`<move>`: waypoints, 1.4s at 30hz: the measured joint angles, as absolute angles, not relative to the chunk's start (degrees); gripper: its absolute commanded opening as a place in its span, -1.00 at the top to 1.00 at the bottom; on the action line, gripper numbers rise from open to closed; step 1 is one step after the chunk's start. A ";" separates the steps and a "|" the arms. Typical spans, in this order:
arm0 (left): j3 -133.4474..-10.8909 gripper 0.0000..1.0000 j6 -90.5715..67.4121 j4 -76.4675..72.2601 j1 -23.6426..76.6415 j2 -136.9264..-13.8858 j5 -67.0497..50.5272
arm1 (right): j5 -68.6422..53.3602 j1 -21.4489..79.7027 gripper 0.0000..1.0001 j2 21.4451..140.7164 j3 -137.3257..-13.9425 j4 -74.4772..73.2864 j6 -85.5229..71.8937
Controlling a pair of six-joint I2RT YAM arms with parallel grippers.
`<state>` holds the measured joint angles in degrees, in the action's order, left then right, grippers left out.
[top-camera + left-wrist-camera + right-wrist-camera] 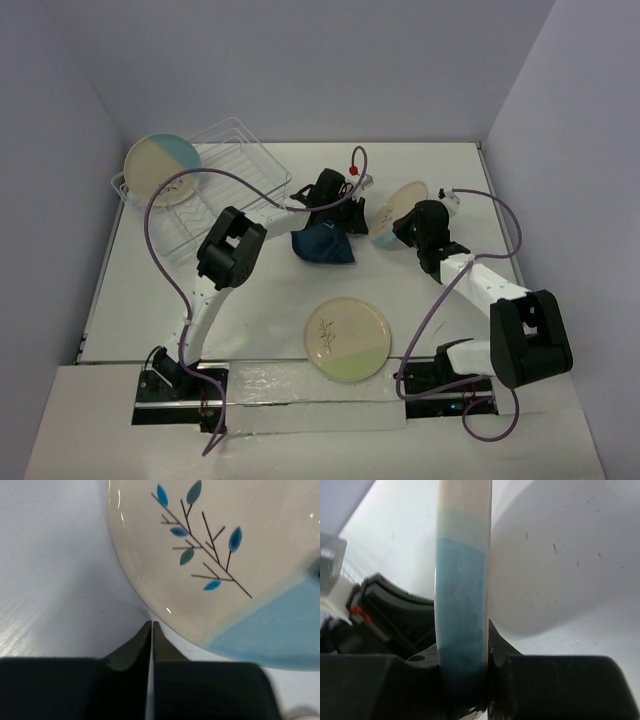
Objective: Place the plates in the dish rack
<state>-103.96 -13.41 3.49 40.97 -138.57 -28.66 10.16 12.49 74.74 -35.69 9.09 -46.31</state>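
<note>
text: none readable | labels, brands, numbers: none readable | only mark: sprig drawing (202, 547) with blue leaves, no lettering, on plate (280, 525) just ahead of left gripper (151, 625) closed jaws

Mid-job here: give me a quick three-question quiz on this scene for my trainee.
1. True or false: the left gripper is clamped on a plate.
2. What sits between the fingers of the right gripper? A: nothing. B: the rim of a blue-and-beige plate. C: a wire of the rack.
3. Fill in: the number of plates already in the dish rack is ____.

Key: 1 false, its fingers are shut on nothing; 2 B; 3 one.
</note>
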 measured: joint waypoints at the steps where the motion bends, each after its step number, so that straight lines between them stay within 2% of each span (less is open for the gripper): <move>1: -103.96 0.20 -13.32 3.64 40.90 -138.46 -29.07 | 10.32 12.65 1.00 73.83 -35.73 8.14 -45.16; 4: -104.52 -0.47 -13.26 4.53 40.68 -137.79 -30.21 | 10.32 13.02 1.00 70.96 -35.73 5.97 -40.26; 7: -106.32 -0.66 -11.56 6.88 40.19 -136.67 -30.30 | 10.32 13.04 1.00 67.17 -35.73 4.90 -35.23; 14: -109.69 -0.89 -5.50 11.69 38.64 -128.66 -30.40 | 5.66 12.98 1.00 59.14 -39.46 3.25 -21.50; 19: -109.83 -0.99 5.56 14.06 37.20 -118.68 -31.36 | -5.92 12.99 1.00 59.13 -48.30 -0.54 -11.97; 27: -107.43 -0.99 25.88 21.60 35.62 -107.48 -30.07 | -23.02 13.91 1.00 60.45 -55.33 -6.99 -2.85; 33: -104.28 -0.99 34.37 30.35 32.50 -104.97 -27.74 | -26.04 14.57 1.00 62.72 -55.40 -11.23 0.03; 42: -93.74 -0.99 38.85 32.31 31.22 -95.34 -26.05 | -24.71 16.53 1.00 68.73 -55.57 -12.94 1.21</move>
<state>-93.74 38.85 32.31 31.22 -95.34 -26.05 -24.71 16.53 68.73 -55.57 -12.94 1.21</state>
